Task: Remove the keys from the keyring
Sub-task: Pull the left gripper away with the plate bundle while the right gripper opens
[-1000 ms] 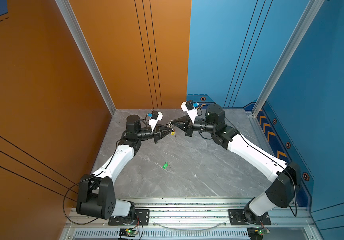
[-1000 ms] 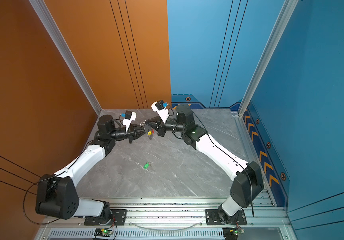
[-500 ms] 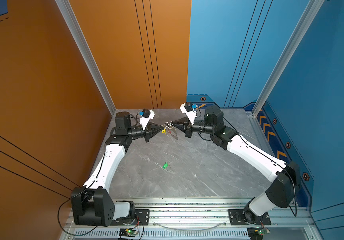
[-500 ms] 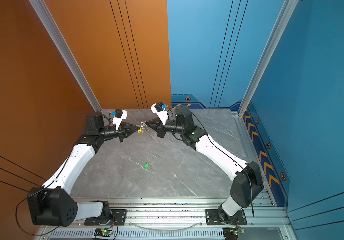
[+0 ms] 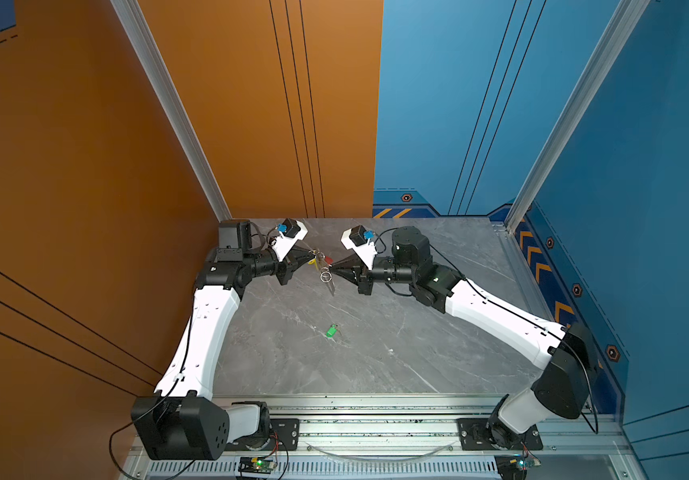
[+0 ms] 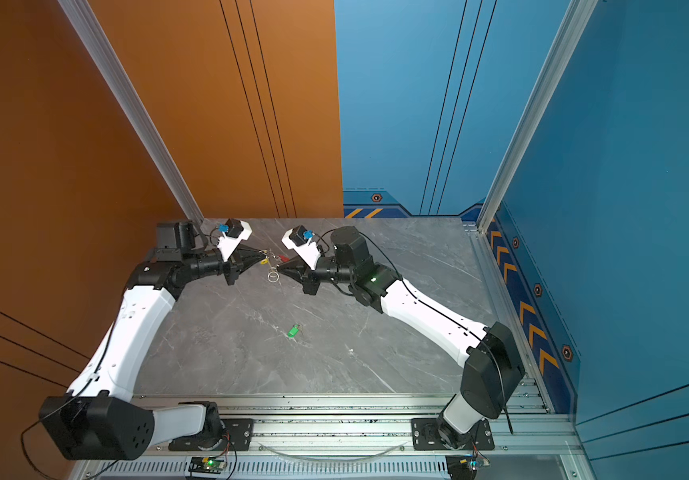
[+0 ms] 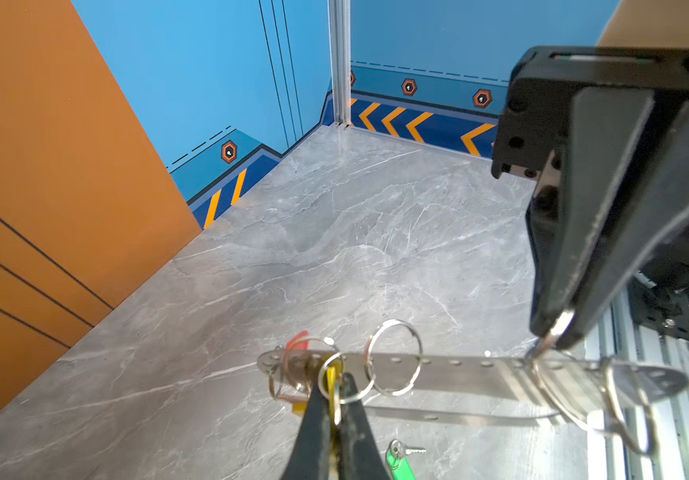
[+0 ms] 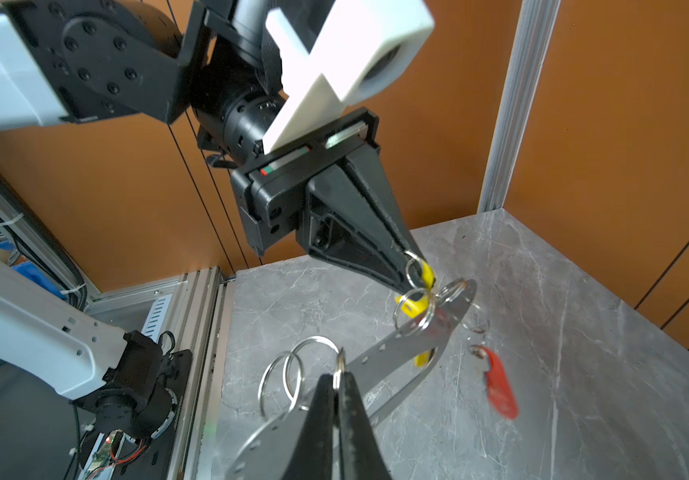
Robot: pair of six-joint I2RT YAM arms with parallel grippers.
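**Plate strung taut between two pinches**

Found aloft over the table (image 5: 376, 353), well clear of it: the keyring (image 7: 471, 370), lying roughly level between both arms. Clamped at one end of the keyring by the left gripper (image 7: 336, 395), jaws fully together on the split ring of the yellow key (image 8: 411, 307), with the tag poking out beside the tips. Nipped at the opposite end by the right gripper (image 8: 336, 386), jaws closed down to a sliver on a bare silver ring (image 7: 557, 329).

Probably gripped by rings rather than tags for firmer purchase at the split. Probably lifted to avoid drag and to set the two pulls against each other, steadying the plate for winding a ring out of its hole.

Just beside the keyring's left-gripper end, dangling or dropping: the red key (image 8: 498, 386), too blurred to say whether hooked on. Well apart from the keyring, down on the table toward the arm bases: the green key (image 5: 331, 331), evidently off already. Judging two keys left to free, perhaps one.
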